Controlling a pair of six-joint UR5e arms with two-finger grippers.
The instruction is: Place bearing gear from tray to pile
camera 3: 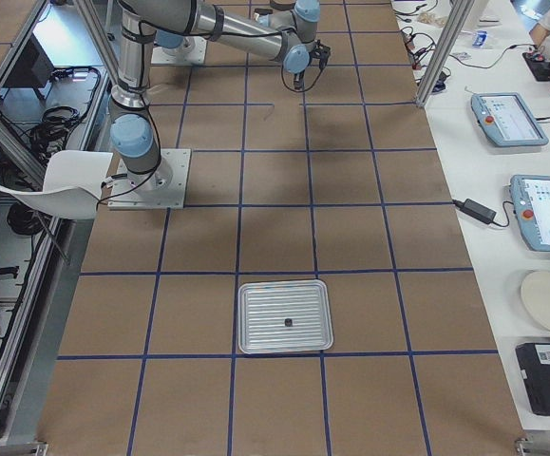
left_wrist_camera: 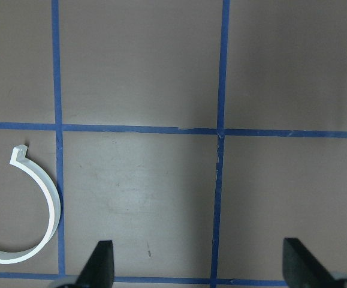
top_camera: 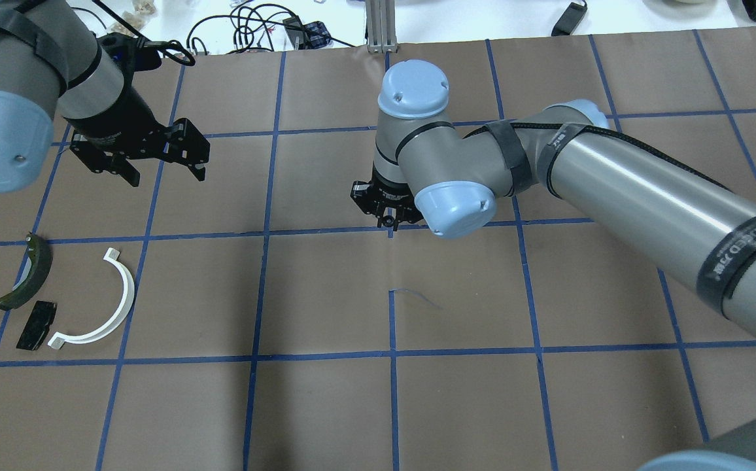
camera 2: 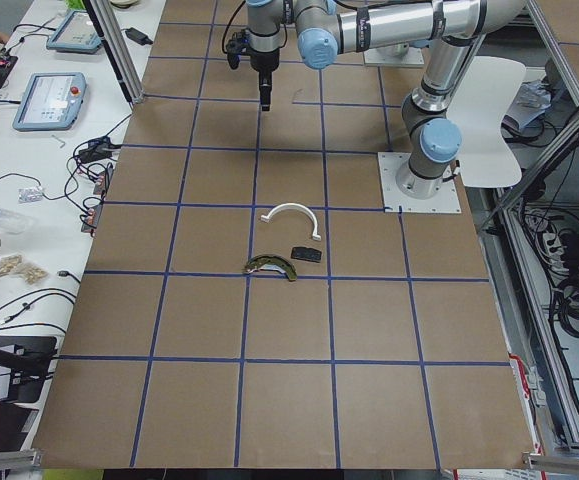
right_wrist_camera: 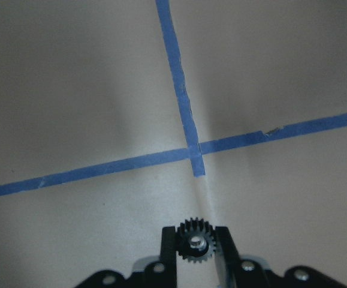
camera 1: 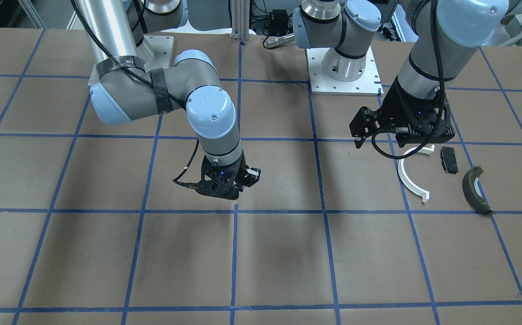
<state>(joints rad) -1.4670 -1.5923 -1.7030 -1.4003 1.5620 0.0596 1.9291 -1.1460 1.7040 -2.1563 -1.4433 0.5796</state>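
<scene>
- Right wrist-mounted view: the right tool (right_wrist_camera: 196, 241) is closed narrow on the bearing gear (right_wrist_camera: 192, 246). The small toothed wheel sits upright between the two fingers, above a crossing of blue tape lines on the surface (top_camera: 326, 392).
- Overhead exterior view: the pile lies on the robot's left side, well apart from the gear. It consists of a white half-ring (top_camera: 128, 294), a flat black pad (top_camera: 36, 325) and an olive curved shoe (top_camera: 28, 275).
- The left tool (top_camera: 167, 175) hangs above the surface near the pile, its jaws wide and holding nothing.
- Exterior right view: the tray (camera 3: 265, 309) rests far from both arms. One small dark item lies in it, too small to identify.
- Step in hand, as judged: carriage. The gear is out of the tray and not yet at the pile.
- The next move calls for the right tool to open and release the gear here, away from the pile.
</scene>
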